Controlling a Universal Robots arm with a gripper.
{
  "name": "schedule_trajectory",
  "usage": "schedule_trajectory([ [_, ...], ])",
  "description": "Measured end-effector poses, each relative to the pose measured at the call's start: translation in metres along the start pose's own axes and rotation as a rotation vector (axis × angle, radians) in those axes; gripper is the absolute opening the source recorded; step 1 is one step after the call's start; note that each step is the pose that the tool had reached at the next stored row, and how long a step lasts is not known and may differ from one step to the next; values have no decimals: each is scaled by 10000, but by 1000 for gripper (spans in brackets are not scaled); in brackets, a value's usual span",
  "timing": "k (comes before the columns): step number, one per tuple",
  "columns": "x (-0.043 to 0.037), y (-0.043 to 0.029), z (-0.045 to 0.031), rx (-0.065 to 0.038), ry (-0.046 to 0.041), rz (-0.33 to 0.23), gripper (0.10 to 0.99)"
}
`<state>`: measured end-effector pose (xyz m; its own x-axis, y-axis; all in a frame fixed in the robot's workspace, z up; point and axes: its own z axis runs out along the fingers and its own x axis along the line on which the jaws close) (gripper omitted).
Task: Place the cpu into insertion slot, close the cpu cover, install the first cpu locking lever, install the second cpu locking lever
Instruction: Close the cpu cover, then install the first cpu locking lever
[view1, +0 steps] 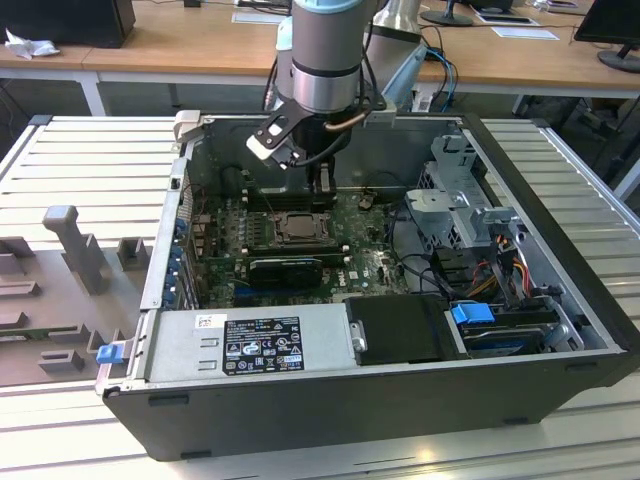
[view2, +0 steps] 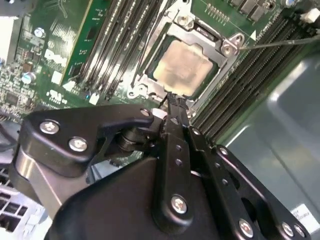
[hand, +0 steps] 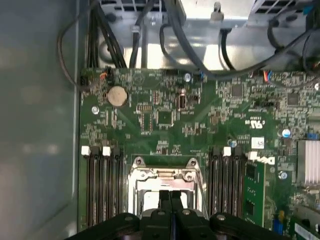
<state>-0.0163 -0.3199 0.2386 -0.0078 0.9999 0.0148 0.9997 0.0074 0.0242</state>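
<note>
cpu (view2: 182, 67) seated, cpu cover (view2: 222, 62) looks down | gripper (view2: 171, 101) pinched narrow, empty, at its edge | risk: a skid off could gouge the motherboard (view2: 60, 55)

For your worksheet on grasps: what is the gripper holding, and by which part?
Nothing visible: the gripper is shut, tips by the chip.

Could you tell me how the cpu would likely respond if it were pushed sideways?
The cpu looks flat and metal-topped, so it is probably stiff, not floppy. It sits low within the insertion slot, so it would likely stay put rather than slide.
</note>
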Motion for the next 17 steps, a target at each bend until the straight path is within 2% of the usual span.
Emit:
schedule_trajectory([
  [3, -1, -36, 40, 24, 33, -73, 106],
  [5, 0, -74, 42, 26, 59, -127, 106],
  [11, 1, -207, 42, 27, 61, -163, 106],
  [13, 2, -299, 40, 27, 62, -163, 106],
  [14, 2, -317, 38, 28, 61, -164, 106],
  [17, 4, -314, -72, 27, 61, -164, 106],
])
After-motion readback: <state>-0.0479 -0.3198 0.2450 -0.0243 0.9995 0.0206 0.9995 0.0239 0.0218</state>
